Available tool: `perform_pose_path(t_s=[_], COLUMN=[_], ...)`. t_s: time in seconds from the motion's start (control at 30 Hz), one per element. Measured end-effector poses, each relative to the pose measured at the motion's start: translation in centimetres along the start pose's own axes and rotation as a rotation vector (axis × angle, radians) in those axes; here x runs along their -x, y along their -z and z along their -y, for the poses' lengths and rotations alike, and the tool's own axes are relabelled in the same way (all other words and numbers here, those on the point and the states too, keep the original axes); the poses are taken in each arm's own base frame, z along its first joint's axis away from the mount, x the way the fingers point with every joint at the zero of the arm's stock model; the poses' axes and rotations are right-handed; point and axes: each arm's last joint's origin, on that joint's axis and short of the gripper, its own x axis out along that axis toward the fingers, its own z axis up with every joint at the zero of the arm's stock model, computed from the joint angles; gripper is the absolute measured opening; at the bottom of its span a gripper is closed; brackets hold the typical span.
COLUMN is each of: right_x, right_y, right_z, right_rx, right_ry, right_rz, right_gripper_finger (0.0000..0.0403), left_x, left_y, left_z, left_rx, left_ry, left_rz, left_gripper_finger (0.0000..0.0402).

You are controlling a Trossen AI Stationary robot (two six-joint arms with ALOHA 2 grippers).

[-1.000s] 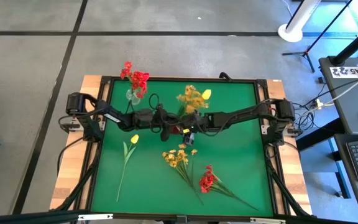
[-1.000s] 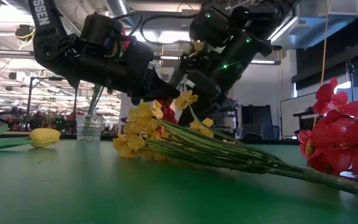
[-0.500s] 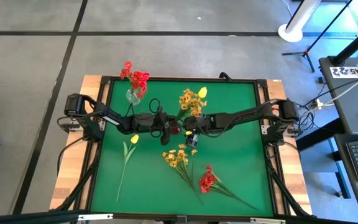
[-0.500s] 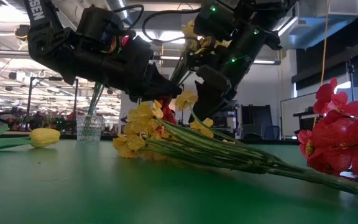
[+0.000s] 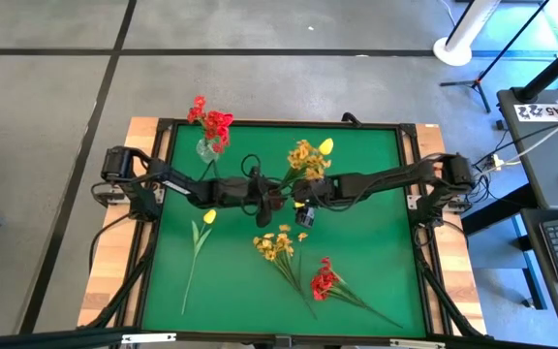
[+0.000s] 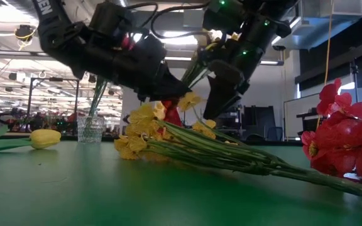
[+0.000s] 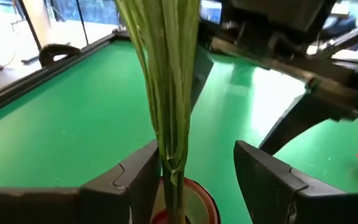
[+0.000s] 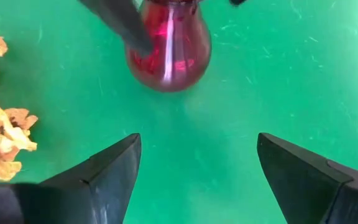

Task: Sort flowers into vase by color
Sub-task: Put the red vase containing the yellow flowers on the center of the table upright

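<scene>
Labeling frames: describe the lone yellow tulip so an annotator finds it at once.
On the green table, look at its left half, below the left arm. The yellow tulip lies flat there, its long stem running toward the near edge. Unlike the bushy yellow spray nearby, it is one smooth bud.

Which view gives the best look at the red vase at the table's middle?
The right wrist view: the red vase shows its round body nearly whole, standing on the green table. The left wrist view shows only its mouth with green stems inside. The high and low views mostly hide it behind the arms.
</scene>
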Motion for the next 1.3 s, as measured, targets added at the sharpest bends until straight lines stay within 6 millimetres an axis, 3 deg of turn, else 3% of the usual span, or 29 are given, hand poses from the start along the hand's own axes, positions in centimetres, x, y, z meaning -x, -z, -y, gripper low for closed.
perform_pose_path(t_s=[0.37,0.77,1.0,1.3], right_x=[1.1,1.3,1.3,1.3], right_y=[0.3,0.3,0.2,0.2], right_z=[0.4,0.4,0.4,0.4], right_rx=[-0.033,-0.058,-0.061,-0.061], right_ry=[0.015,0.015,0.013,0.014], right_rz=[-0.038,-0.031,-0.024,-0.02], right_gripper_finger=[0.0319,0.0319,0.0319,0.0319], left_x=[-0.9,1.7,1.9,2.0], left_y=[-1.2,-2.8,-2.9,-3.1], left_z=[0.2,0.8,0.7,-0.2], left_rx=[-0.006,-0.006,0.004,-0.029], left_ry=[-0.064,-0.09,-0.106,-0.356], left_rz=[-0.146,-0.208,-0.218,-0.164], left_gripper_finger=[0.0197,0.0197,0.0197,0.0202])
